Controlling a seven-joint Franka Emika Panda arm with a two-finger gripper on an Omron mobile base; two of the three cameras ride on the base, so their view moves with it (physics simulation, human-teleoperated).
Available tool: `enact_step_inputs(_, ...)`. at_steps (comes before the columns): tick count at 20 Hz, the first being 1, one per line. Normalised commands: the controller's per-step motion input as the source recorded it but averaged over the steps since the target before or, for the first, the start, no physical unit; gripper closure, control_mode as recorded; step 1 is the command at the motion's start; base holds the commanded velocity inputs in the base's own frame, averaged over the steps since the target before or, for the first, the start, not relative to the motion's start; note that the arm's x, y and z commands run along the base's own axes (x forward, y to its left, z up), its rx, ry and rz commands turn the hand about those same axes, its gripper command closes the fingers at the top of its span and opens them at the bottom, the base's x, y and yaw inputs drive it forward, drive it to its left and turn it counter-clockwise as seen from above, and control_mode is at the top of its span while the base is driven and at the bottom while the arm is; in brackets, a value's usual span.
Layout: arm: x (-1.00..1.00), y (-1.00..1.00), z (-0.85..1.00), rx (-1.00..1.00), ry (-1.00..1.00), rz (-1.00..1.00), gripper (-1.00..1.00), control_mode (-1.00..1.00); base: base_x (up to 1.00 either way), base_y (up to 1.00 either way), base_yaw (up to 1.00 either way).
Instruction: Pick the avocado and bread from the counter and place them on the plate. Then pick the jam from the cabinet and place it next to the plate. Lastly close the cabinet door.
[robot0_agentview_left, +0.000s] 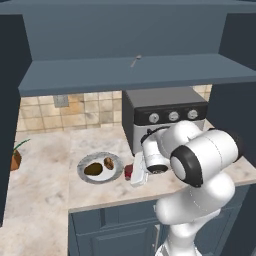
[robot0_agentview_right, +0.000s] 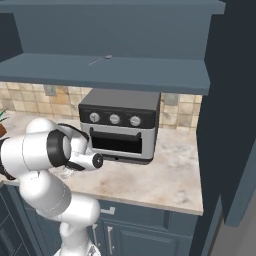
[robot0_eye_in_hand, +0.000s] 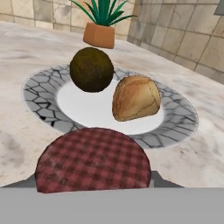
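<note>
The grey-rimmed plate lies on the counter left of the toaster oven. On it sit the dark round avocado and the tan bread, side by side. The jam, a jar with a red checked lid, stands low at the plate's right edge. My gripper is shut on the jam from the right, its fingertips mostly hidden behind the lid. Whether the jar rests on the counter I cannot tell. The cabinet above stands open.
A toaster oven stands right behind my hand. A potted plant sits at the far left of the counter. Open cabinet doors hang at both sides. The counter's front edge is close.
</note>
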Motion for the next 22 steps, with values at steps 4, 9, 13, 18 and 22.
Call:
enact_step_inputs(4,0.16,0.15,-0.3,0.0,-0.04,-0.05,1.0,-1.0,0.0,0.0,0.0)
enact_step_inputs(9,0.17,0.15,-0.31,0.0,-0.02,-0.05,1.0,-1.0,0.0,0.0,0.0)
enact_step_inputs(13,0.16,0.12,-0.28,0.0,0.0,-0.06,-1.0,-1.0,0.0,0.0,0.0)
enact_step_inputs(18,0.01,-0.03,-0.15,0.0,0.0,-0.09,-1.0,-1.0,0.0,0.0,0.0)
enact_step_inputs(22,-0.08,-0.11,-0.03,0.0,0.0,-0.09,-1.0,-1.0,0.0,0.0,0.0)
